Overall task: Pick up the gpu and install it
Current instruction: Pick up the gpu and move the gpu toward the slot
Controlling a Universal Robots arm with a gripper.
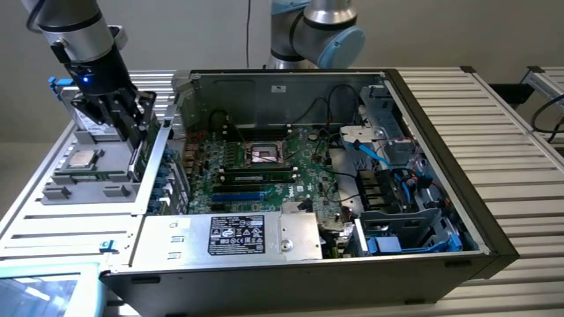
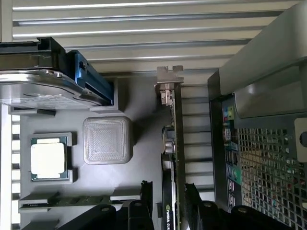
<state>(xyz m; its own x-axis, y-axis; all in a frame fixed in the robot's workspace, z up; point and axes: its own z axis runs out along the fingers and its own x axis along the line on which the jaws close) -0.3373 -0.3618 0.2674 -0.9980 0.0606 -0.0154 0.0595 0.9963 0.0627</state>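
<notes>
The black, green-edged gpu stands on edge in the grey tray beside the case.

Soft, even overhead light — mild glare on table slats; case interior dimmer, shadowed.

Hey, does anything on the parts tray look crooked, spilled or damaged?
Nothing stands out. The gpu stands straight on edge in its tray slot, the processor chip lies flat in its recess, and nothing looks spilled or broken.

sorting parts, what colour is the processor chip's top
Silver processor chip, green rim; wrist view shows it best.
</notes>
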